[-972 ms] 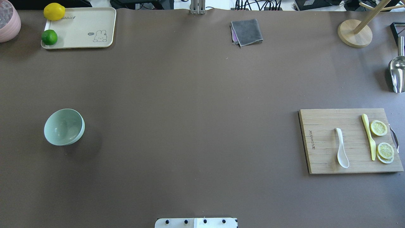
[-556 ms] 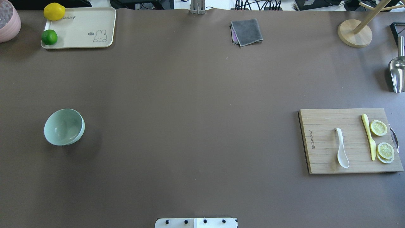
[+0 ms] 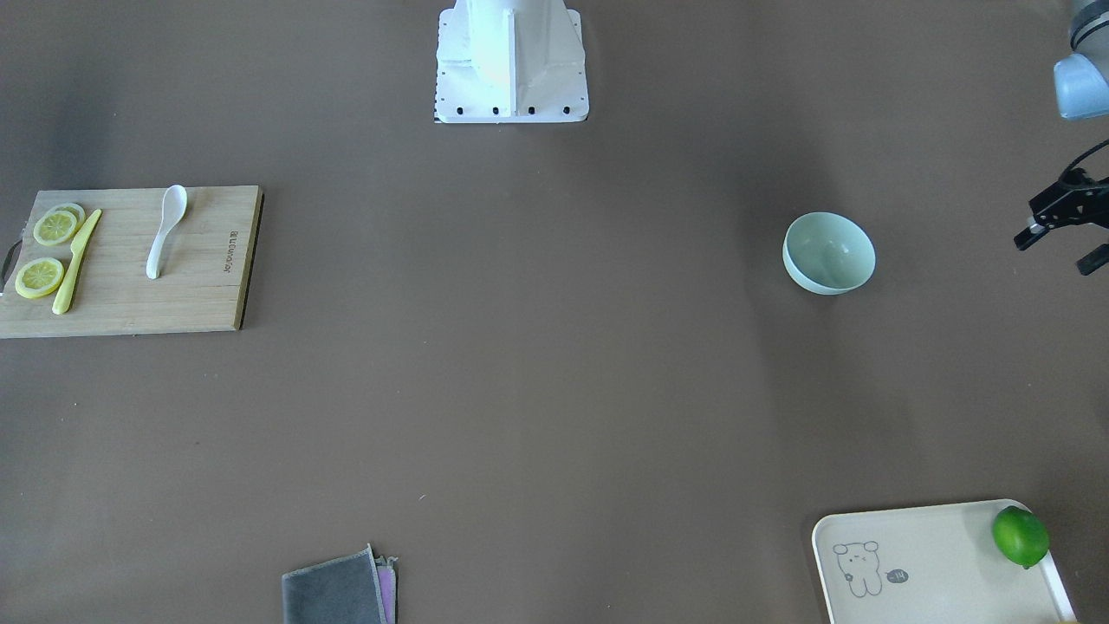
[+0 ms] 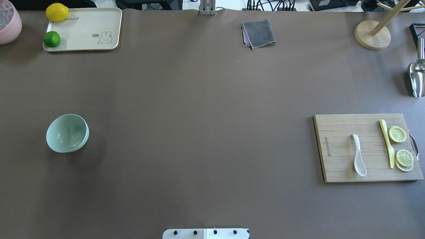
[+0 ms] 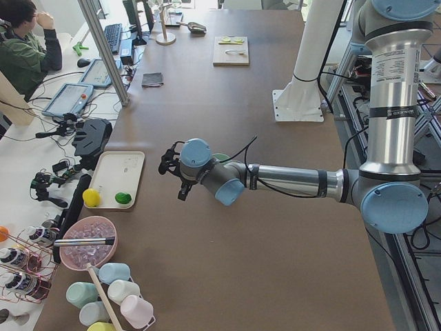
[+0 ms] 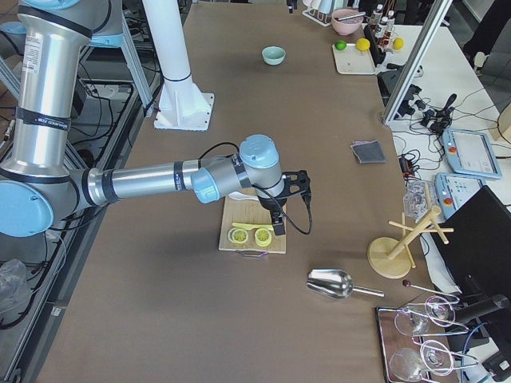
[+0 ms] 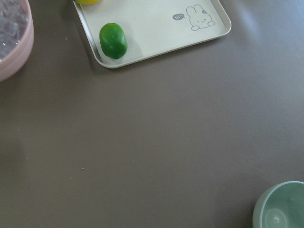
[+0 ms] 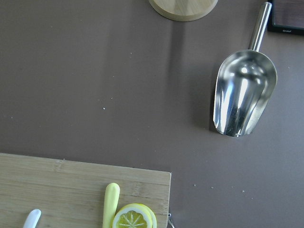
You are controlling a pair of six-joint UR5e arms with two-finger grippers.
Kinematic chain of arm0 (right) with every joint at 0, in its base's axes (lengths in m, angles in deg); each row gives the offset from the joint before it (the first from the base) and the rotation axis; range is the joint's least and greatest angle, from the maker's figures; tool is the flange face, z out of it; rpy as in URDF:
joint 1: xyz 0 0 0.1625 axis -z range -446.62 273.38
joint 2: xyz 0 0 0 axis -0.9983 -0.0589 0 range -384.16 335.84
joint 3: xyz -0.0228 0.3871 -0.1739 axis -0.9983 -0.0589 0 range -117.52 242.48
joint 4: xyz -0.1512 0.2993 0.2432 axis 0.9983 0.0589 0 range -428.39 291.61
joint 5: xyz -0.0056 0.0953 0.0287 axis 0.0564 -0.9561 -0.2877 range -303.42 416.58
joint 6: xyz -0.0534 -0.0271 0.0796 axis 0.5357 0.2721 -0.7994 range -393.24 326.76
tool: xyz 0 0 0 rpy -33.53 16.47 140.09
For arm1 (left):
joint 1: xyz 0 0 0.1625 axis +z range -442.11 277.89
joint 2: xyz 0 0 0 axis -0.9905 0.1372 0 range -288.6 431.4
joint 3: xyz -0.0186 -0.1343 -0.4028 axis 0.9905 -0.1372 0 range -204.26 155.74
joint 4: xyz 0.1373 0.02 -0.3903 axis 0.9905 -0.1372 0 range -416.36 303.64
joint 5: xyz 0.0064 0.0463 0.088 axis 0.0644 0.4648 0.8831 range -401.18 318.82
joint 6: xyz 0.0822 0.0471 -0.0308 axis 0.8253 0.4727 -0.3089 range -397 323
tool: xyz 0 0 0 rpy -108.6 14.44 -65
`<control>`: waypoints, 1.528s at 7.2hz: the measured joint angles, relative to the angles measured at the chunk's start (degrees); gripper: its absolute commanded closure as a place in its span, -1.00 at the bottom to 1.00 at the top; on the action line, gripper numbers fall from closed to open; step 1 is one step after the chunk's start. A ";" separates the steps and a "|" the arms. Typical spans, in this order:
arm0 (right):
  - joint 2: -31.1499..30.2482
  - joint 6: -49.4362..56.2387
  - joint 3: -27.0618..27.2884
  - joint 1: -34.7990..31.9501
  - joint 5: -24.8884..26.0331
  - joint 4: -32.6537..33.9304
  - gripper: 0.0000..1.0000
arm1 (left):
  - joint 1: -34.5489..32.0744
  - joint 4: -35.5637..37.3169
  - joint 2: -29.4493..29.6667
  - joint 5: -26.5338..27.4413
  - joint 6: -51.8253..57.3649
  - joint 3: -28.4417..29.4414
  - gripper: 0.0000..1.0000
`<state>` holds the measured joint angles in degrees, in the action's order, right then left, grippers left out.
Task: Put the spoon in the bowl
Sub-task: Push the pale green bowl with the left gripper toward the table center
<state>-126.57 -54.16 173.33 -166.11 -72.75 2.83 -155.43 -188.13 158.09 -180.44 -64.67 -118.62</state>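
The spoon (image 4: 357,154) lies flat on the cutting board (image 4: 338,159), near the board's middle. Its scoop is toward the board's robot-side edge and its handle points away from the robot. On the same board, to the robot's right of the spoon, lie a yellow knife (image 4: 387,142) and the lemon slices (image 4: 397,134), which sit just beside the knife. The bowl (image 4: 67,133) stands upright on the bench (image 4: 212,116), well apart from the board, far toward the robot's left. The left hand (image 3: 1055,251) hovers beyond the bowl from the board, its fingers spread and released, gripping nothing. The right hand (image 6: 286,209) hangs above the board's lemon-slice end. It shows from the side, and it is released.
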 measured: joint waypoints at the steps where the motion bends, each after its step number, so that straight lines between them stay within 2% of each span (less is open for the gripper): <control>1: -0.38 -5.07 -0.02 3.03 1.76 -2.66 -0.99 | 5.06 -4.62 -0.53 2.73 -6.85 0.21 -0.95; 3: -0.73 -9.67 -0.02 6.13 3.45 -5.57 -0.99 | 14.83 -14.26 -1.49 9.07 -16.96 2.42 -0.90; 4: -0.83 -10.14 -0.02 6.53 3.64 -6.03 -1.00 | 18.35 -19.00 -1.57 11.48 -19.72 4.87 -0.43; 5: -0.89 -10.23 -0.02 6.68 3.70 -6.23 -1.00 | 20.47 -22.44 -1.49 13.17 -20.98 6.92 0.33; 6: -0.95 -10.22 -0.02 6.75 3.71 -6.42 -1.00 | 21.60 -24.33 -1.37 13.94 -21.67 8.02 0.90; 7: -0.99 -10.21 -0.02 6.77 3.67 -6.59 -1.00 | 22.22 -25.11 -1.21 14.22 -22.09 8.33 1.00; 11: -1.06 -10.30 -0.02 6.80 3.72 -6.71 -1.00 | 23.12 -26.69 1.04 13.68 -24.98 6.70 1.00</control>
<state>-127.63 -64.46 173.31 -159.31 -69.03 -3.88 -132.31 -214.82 159.13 -166.76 -89.65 -111.92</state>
